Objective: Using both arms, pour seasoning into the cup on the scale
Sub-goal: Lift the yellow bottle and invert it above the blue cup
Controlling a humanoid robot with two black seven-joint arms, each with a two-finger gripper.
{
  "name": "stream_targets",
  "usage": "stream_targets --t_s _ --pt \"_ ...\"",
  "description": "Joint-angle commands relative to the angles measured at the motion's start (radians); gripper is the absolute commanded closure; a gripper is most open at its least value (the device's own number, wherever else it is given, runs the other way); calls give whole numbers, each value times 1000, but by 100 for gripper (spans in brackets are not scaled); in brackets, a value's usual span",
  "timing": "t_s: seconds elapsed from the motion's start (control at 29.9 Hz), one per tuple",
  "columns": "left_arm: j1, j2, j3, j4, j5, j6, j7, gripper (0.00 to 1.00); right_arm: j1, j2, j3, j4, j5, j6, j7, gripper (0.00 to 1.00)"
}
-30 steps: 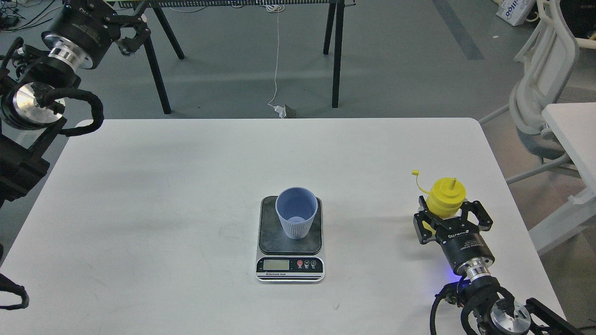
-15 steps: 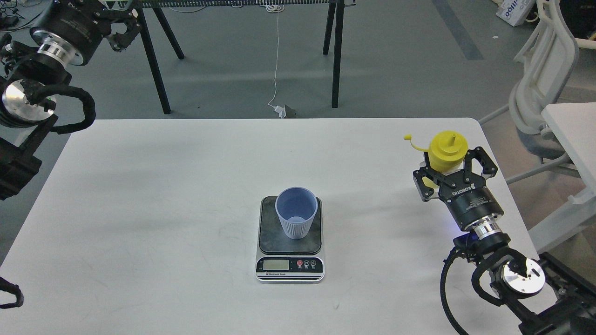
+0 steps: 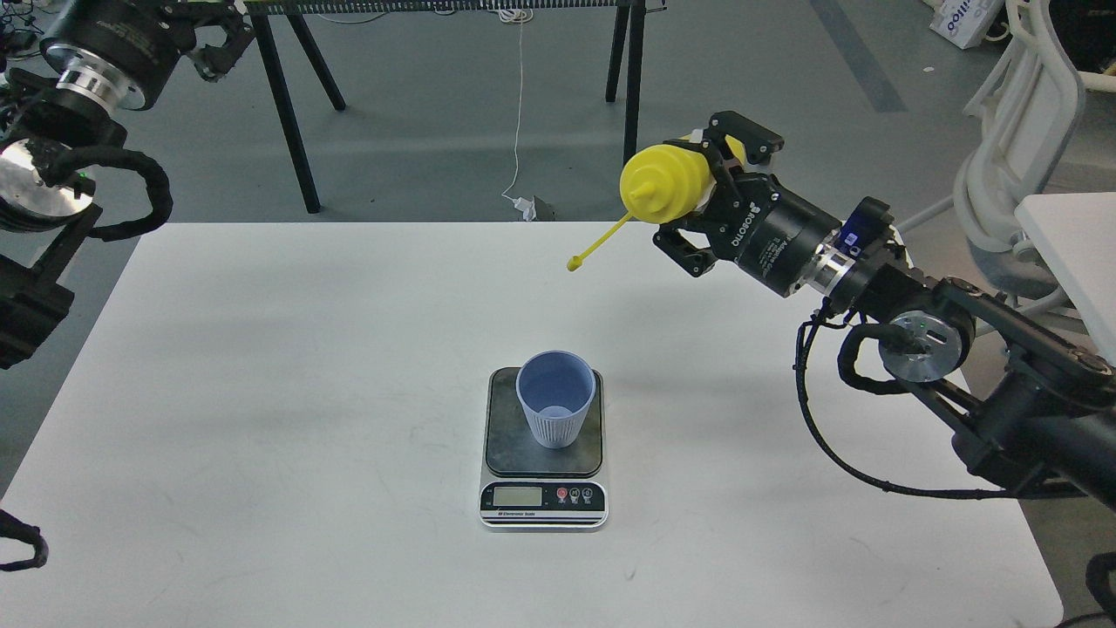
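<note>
The light-blue ribbed cup stands upright on the dark platform of the scale, in the middle of the white table. My right gripper is shut on the yellow seasoning bottle, held high above the table's far edge, up and to the right of the cup. The bottle is tilted with its nozzle pointing left and its tethered cap hanging down. My left gripper is at the top left, off the table, with its fingers apart and nothing in it.
Black table legs and a white cable stand on the grey floor beyond the table. A white chair and a second white table are at the right.
My right arm lifted the bottle from the table's right side, swung it up and left, and tipped its nozzle leftward. My left arm drew slightly up and left.
</note>
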Motion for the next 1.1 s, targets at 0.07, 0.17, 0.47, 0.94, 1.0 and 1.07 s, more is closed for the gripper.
stream_targets --t_s 0.07,0.17,0.47,0.94,1.0,1.07 --pt "2 1 -31 0 0 -3 0 0 204 -4 -230 -13 -150 -85 4 64" --pt "3 4 -31 0 0 -6 0 0 295 -5 -316 -16 -248 -139 4 66" --pt "15 7 -36 0 0 -15 0 0 514 -15 -563 -13 -457 -205 12 67" --pt "19 7 -80 2 0 -21 0 0 721 100 -898 2 -642 -323 -8 71" --pt "20 7 -83 0 0 -21 0 0 720 119 -934 2 -655 -341 -16 71" --pt "20 10 -85 2 0 -21 -12 0 718 133 -951 2 -666 -364 -16 71"
